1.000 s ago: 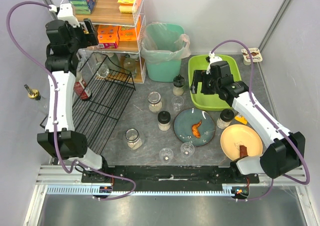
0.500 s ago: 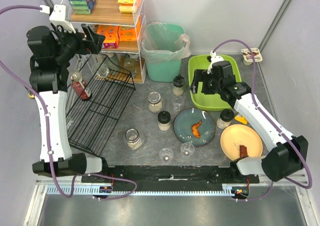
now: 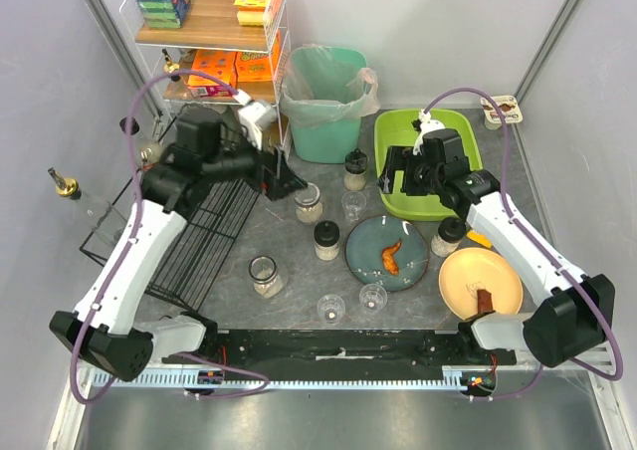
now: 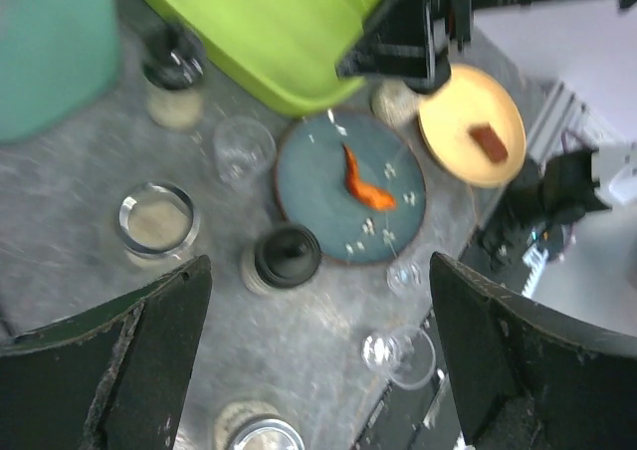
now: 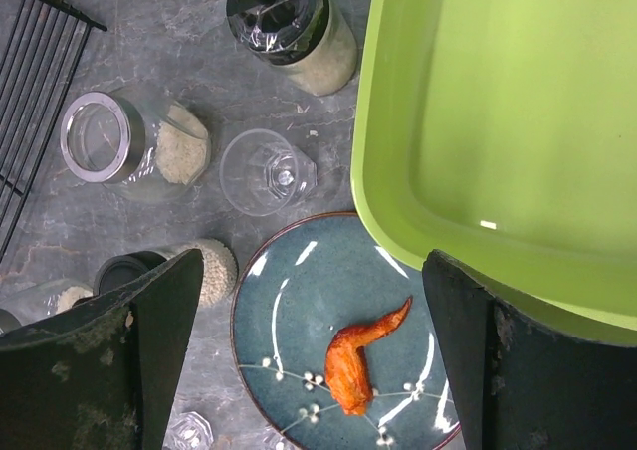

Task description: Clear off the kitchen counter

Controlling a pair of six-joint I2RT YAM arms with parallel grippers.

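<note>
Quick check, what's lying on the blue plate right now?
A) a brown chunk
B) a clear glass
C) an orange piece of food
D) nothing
C: an orange piece of food lies near the middle of the blue plate. The brown chunk is on the yellow plate instead.

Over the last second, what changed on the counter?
The left gripper swung from the shelf down and right over the kitchen counter, open and empty. Nothing was grasped or released. The right gripper stayed open at the lime-green tub. The jars, glasses and plates kept their places.
</note>
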